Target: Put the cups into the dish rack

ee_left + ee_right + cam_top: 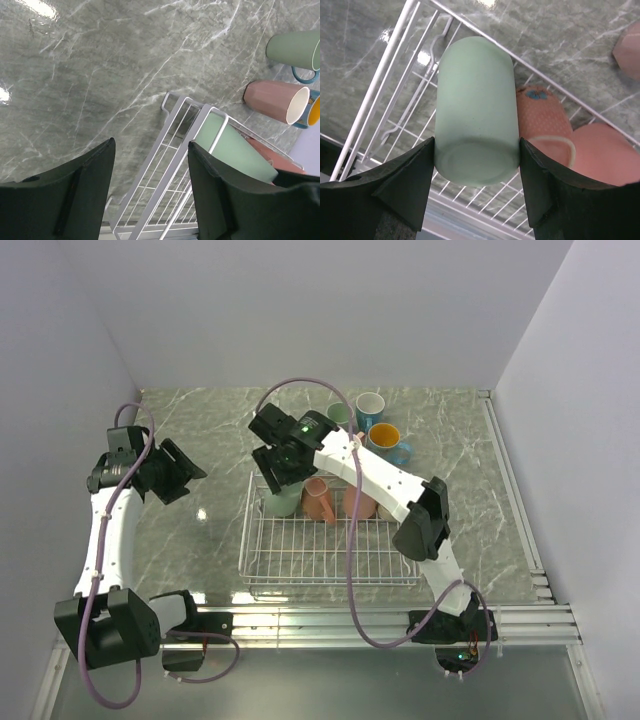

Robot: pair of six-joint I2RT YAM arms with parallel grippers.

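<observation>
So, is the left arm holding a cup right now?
No, the left jaws stand open with nothing between them; only the table and the dish rack show beyond.

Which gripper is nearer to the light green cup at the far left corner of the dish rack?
Right. The right gripper clasps the green cup, one finger on each side. The left gripper hangs open over the table, left of the dish rack.
</observation>
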